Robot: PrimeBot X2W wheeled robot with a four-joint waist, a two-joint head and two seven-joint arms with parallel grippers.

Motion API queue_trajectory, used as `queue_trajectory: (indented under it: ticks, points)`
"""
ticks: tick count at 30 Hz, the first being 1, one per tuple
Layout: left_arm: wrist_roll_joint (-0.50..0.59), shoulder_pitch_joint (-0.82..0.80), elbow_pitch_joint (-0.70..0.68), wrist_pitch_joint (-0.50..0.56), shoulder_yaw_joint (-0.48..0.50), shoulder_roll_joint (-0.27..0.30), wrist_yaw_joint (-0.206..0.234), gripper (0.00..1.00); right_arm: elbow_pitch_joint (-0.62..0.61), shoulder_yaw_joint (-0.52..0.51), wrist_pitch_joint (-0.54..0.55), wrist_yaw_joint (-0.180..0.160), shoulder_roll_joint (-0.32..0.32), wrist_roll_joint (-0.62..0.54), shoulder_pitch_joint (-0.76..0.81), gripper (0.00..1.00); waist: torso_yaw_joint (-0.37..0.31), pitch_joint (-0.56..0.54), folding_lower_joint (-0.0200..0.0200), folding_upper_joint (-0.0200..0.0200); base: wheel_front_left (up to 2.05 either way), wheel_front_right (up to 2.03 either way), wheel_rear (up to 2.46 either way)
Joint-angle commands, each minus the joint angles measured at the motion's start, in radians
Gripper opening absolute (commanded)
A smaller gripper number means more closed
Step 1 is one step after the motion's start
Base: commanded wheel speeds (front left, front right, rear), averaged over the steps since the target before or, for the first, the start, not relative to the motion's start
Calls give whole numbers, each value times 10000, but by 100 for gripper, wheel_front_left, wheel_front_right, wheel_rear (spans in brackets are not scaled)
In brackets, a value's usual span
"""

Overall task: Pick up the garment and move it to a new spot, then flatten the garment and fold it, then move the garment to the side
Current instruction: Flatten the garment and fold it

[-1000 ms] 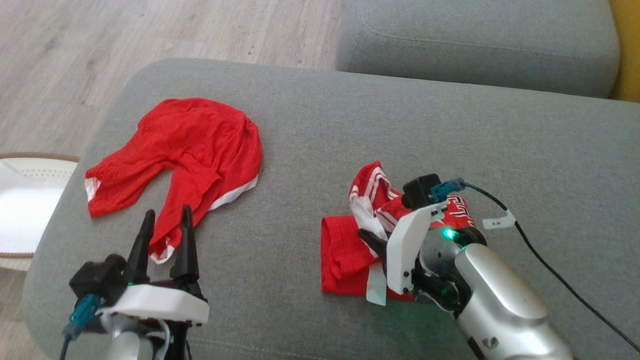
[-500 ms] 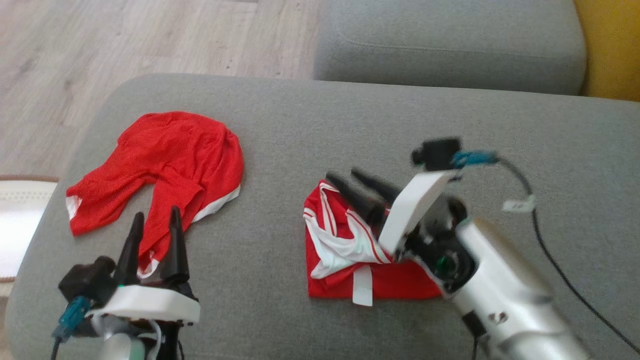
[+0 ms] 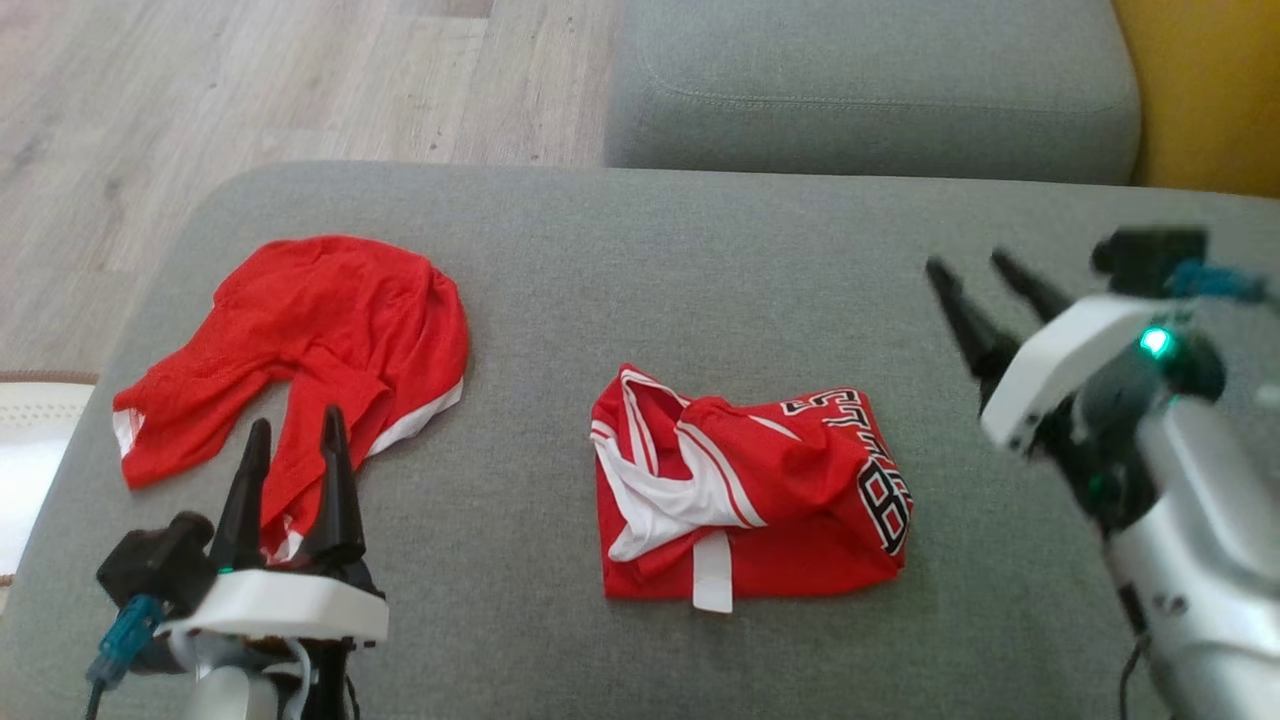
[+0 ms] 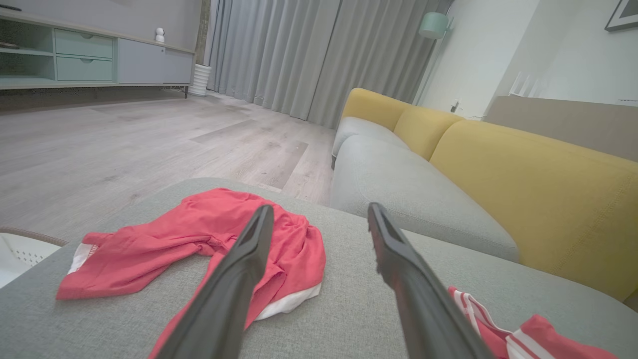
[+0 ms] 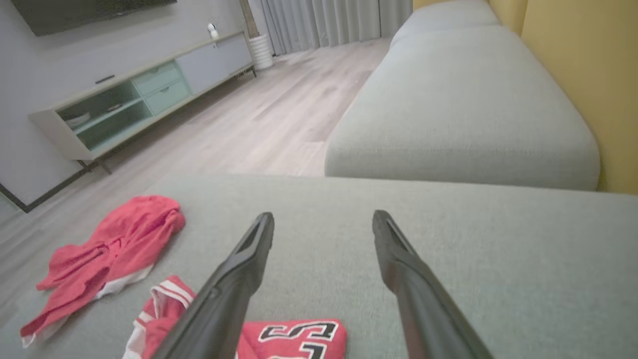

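A grey sofa cushion (image 3: 700, 250) spans the head view, with wooden floor beyond it on the left.

At the far left edge a pale object with a brown rim (image 3: 30, 440) sits off the cushion. Next to the right, a crumpled red garment (image 3: 330, 320) with white trim lies loose on the left part of the cushion. The left gripper (image 3: 294, 420) hovers at the near left with its fingers spread and nothing between them. Its tips point away from the robot, at the near edge of that loose garment.

At the middle of the cushion lies the jersey (image 3: 760, 490), red with white bands and black letters. It is gathered into a compact, roughly folded bundle whose long axis runs left to right.

Further right, the right gripper (image 3: 968, 262) is raised above the cushion, spread wide and empty, its fingers angled to the far left. The jersey lies to its near left, clearly apart from it.

If the jersey is still to be shifted aside, the right arm looks nearer to it. The left arm sits closer to the loose garment.
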Motion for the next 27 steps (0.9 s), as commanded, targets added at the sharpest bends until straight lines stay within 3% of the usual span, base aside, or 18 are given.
queue_trajectory:
  ticks: [1, 3, 4, 5, 6, 7, 12, 19, 27]
  points:
    - [-41, -240, -411, -59, 366, 16, 65, 100, -95, 33, -4, 75, 130, -185, -4, 100, 5, 33, 0, 0, 0, 0, 0]
    - [-73, -255, -401, -59, 320, 15, 73, 100, 222, 140, 289, 75, 233, -398, 137, 100, 27, 58, 0, 0, 0, 0, 0]
    - [-85, -270, -391, -59, 295, 15, 74, 100, 396, 209, 471, 75, 325, -414, 199, 95, 44, 72, 0, 0, 0, 0, 0]
    - [-94, -289, -381, -59, 272, 15, 73, 100, 576, 252, 653, 75, 450, -351, 258, 53, 64, 86, 0, 0, 0, 0, 0]
    - [-100, -312, -371, -59, 255, 14, 68, 100, 764, 336, 826, 75, 525, -351, 290, 20, 97, 101, 0, 0, 0, 0, 0]
    - [-101, -333, -356, -59, 243, 14, 60, 100, 946, 436, 985, 75, 594, -349, 321, 0, 135, 113, 0, 0, 0, 0, 0]
    - [-93, -362, -312, -59, 263, 14, 44, 100, 1387, 891, 1549, 75, 983, -119, 487, 0, 308, 137, 0, 0, 0, 0, 0]
    - [-136, -391, -273, -59, 265, 13, 72, 100, 1404, 2367, 2030, 75, 1831, 411, 1012, 0, 625, 232, 0, 0, 0, 0, 0]
    - [-189, -479, -244, -59, 234, 13, 101, 100, 1136, 4301, 1322, 75, 2410, 1286, 1268, 0, 805, 321, 0, 0, 0, 0, 0]
